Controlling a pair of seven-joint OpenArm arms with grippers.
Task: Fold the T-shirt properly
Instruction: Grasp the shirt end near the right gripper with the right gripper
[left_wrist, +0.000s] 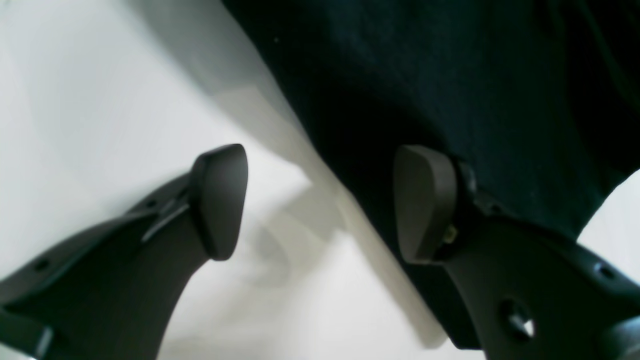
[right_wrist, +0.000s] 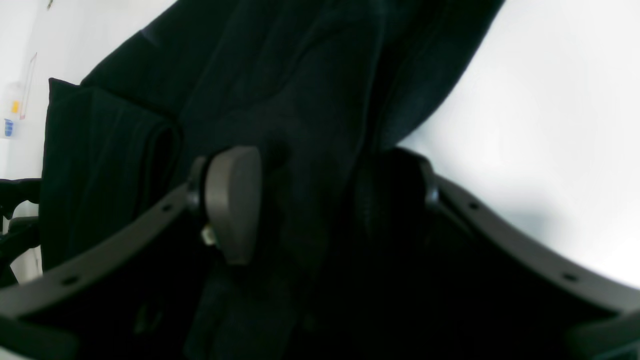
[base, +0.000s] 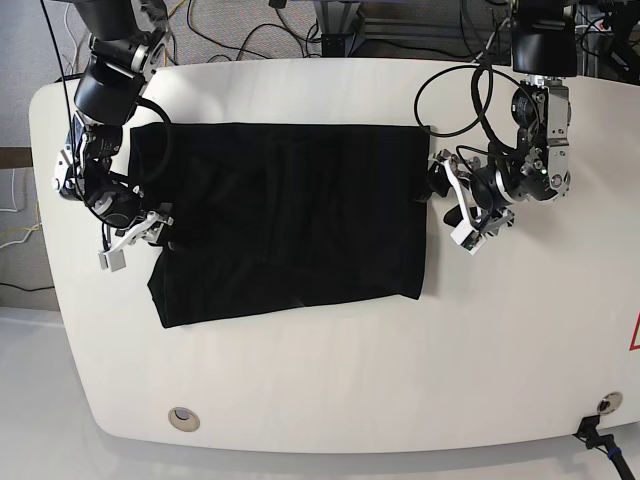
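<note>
The black T-shirt (base: 290, 220) lies spread as a rough rectangle on the white table (base: 330, 380); only plain black fabric shows, no print. My left gripper (base: 441, 192) is at the shirt's right edge. In the left wrist view it (left_wrist: 322, 202) is open, and the shirt's edge (left_wrist: 450, 90) runs between the jaws close to one pad (left_wrist: 425, 205). My right gripper (base: 150, 235) is at the shirt's left edge. In the right wrist view it (right_wrist: 325, 200) is open with bunched shirt fabric (right_wrist: 300, 100) between the jaws; one pad (right_wrist: 232, 205) shows, the other is hidden in dark fabric.
Cables (base: 330, 30) and equipment lie beyond the table's far edge. A round hole (base: 182, 418) sits near the front left of the table and a cable plug (base: 600, 405) at the front right corner.
</note>
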